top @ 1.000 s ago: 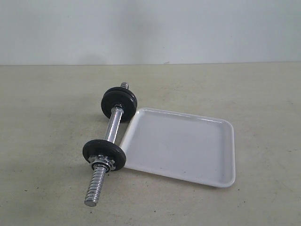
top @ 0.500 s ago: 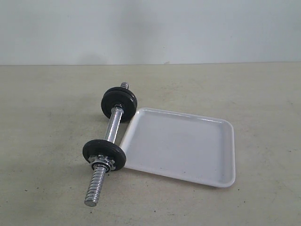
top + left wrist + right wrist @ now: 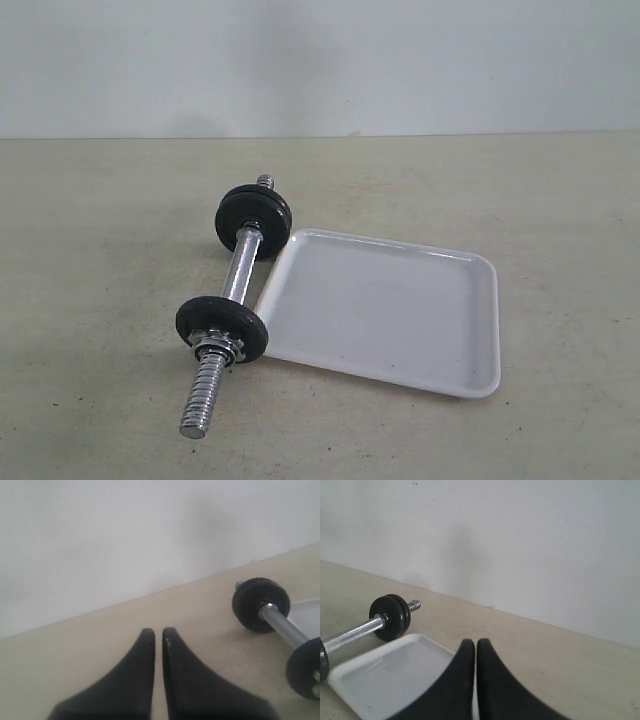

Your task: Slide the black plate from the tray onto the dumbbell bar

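The dumbbell bar [image 3: 238, 275] lies on the table along the left edge of the white tray [image 3: 390, 310]. The tray holds nothing. At the bar's far end sit black discs [image 3: 253, 213], seen as two side by side in the right wrist view [image 3: 390, 616]; I take the black plate to be among them. Another black disc [image 3: 221, 322] with a chrome star nut [image 3: 220, 348] sits nearer the front. My left gripper [image 3: 158, 631] is shut and empty, left of the bar [image 3: 285, 627]. My right gripper [image 3: 472, 642] is shut and empty well above the table, back from the tray. Neither gripper shows in the exterior view.
A pale wall [image 3: 320, 60] runs behind the beige table [image 3: 100, 230]. The bar's long threaded end [image 3: 203, 395] points toward the table's front.
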